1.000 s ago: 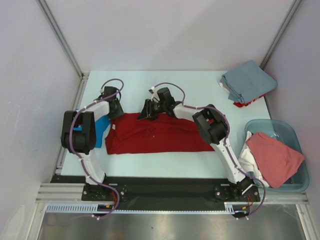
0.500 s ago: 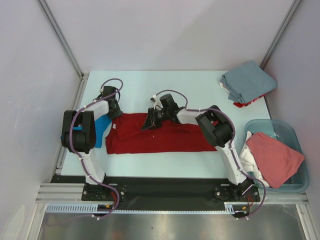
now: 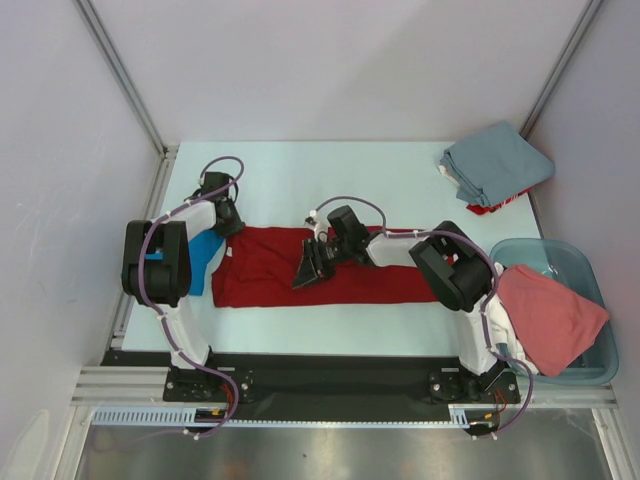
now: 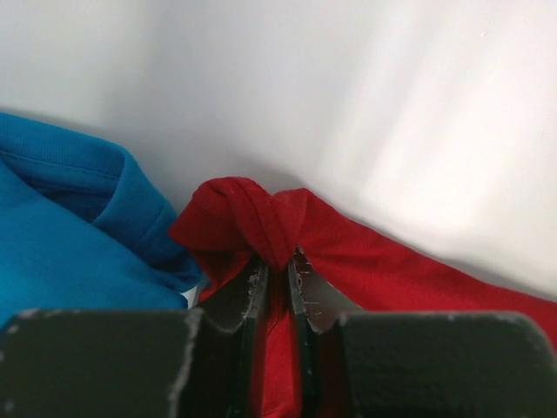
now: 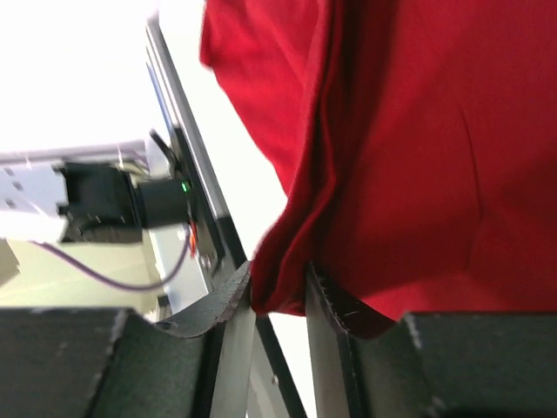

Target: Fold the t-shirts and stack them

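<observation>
The crimson red t-shirt [image 3: 270,272] lies as a long band across the middle of the table. My left gripper [image 3: 225,222] is shut on its far left corner [image 4: 261,218], right beside a bright blue t-shirt [image 3: 203,258], which also shows in the left wrist view [image 4: 61,244]. My right gripper [image 3: 310,272] is part open around a fold of the red shirt's edge [image 5: 287,270] and holds it lifted over the middle of the shirt. A folded grey-blue shirt [image 3: 497,163] lies at the far right on other folded shirts.
A clear teal bin [image 3: 575,262] at the right edge holds a salmon-pink shirt [image 3: 550,315] and a white one [image 3: 497,318]. A red piece [image 3: 487,208] sticks out under the grey-blue stack. The black front rail [image 3: 330,375] runs along the near edge.
My right gripper has moved toward me, from the back of the red shirt to over its middle. The left gripper has stayed on the left corner.
</observation>
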